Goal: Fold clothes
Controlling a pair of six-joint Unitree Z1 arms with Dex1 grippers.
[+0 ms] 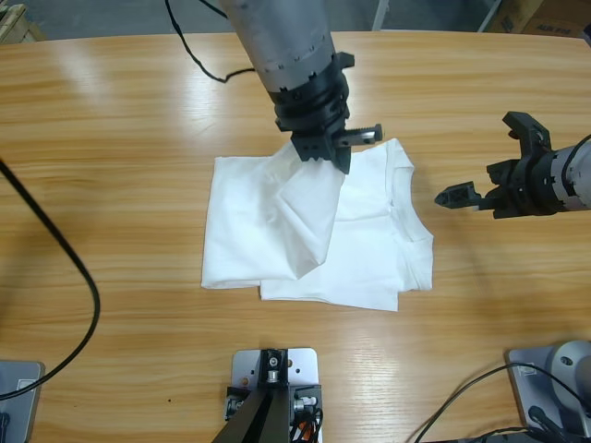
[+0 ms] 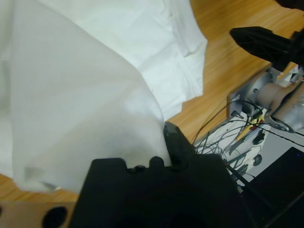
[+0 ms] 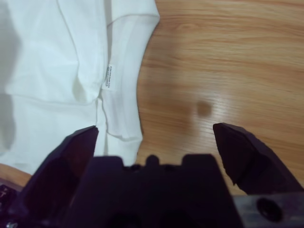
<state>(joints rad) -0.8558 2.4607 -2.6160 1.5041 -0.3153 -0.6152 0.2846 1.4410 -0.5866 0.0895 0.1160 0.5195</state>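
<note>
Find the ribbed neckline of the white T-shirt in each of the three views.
High view: neckline on the shirt's right edge, facing the right gripper.
Left wrist view: folded band at upper middle, probably the neckline.
Right wrist view: curved band at upper left.
Shared landmark: the wooden table.

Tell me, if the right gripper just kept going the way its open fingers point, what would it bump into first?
Probably the T-shirt: the right gripper points at its neckline edge over bare table, though its height is unclear.
</note>
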